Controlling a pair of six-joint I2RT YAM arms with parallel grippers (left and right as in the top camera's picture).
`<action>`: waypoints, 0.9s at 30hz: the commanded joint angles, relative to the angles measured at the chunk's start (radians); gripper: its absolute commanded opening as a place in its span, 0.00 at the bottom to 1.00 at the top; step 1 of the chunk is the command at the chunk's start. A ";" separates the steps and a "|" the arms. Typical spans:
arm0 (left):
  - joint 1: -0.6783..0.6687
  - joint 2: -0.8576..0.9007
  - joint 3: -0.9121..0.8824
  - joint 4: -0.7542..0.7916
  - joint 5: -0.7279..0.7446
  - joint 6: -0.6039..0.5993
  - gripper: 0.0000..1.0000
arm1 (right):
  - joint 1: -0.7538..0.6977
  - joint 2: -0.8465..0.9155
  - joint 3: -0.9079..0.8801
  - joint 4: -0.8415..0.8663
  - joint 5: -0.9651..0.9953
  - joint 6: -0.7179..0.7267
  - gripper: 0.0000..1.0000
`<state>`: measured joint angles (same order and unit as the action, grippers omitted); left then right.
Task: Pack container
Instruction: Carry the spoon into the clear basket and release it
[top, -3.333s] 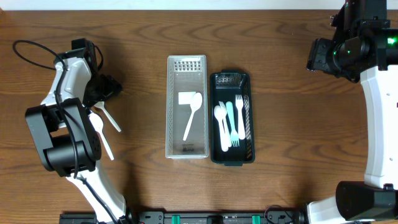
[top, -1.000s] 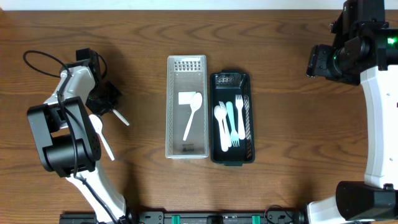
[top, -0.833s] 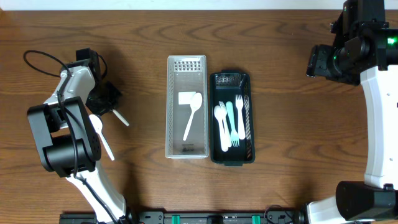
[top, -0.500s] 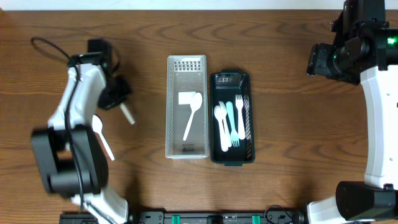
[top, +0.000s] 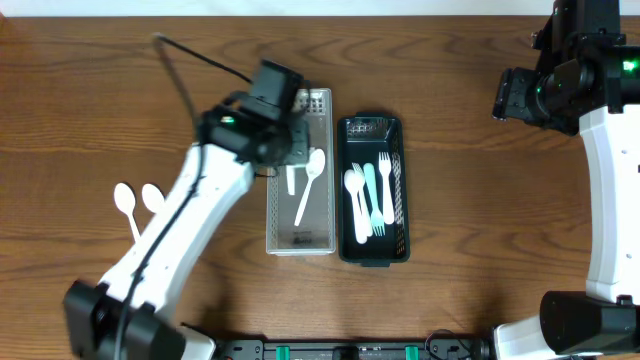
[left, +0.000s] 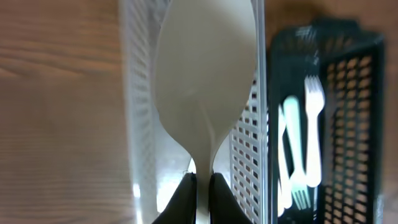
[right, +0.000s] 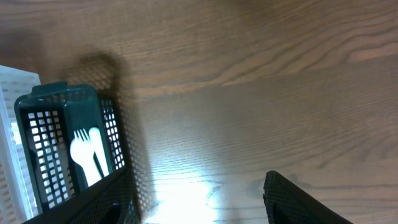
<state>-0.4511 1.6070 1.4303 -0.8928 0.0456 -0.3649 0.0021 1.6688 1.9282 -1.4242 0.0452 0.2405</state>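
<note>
My left gripper (top: 289, 162) hangs over the far half of the white perforated container (top: 300, 235) and is shut on the handle of a white plastic spoon (left: 205, 81). The spoon's bowl points ahead of the fingers (left: 184, 202), above the container's floor (left: 144, 124). Another white spoon (top: 309, 190) lies inside that container. To its right, the black container (top: 372, 250) holds white and teal forks and spoons (top: 368, 200). My right gripper (right: 196, 202) is open with nothing in it, up at the far right of the table (top: 528, 95), apart from both containers.
Two white spoons (top: 125, 203) (top: 152, 198) lie on the wooden table at the left. My left arm stretches diagonally from the near left to the white container. The black container's corner (right: 62, 143) shows at the left of the right wrist view.
My left arm has swung from the far left of the table to the white container, carrying a spoon in its shut jaws. The right arm has stayed put.
</note>
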 joint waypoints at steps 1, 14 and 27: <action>-0.012 0.091 -0.033 0.016 -0.015 0.013 0.06 | -0.012 -0.002 0.005 -0.005 0.011 -0.013 0.70; -0.012 0.227 -0.027 0.018 -0.015 0.097 0.65 | -0.012 -0.002 0.005 -0.009 0.011 -0.013 0.70; 0.119 -0.112 0.077 -0.179 -0.166 0.188 0.98 | -0.012 -0.002 0.005 -0.008 0.011 -0.014 0.72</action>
<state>-0.4034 1.5677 1.4868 -1.0439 -0.0288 -0.1947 0.0021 1.6688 1.9282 -1.4315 0.0456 0.2401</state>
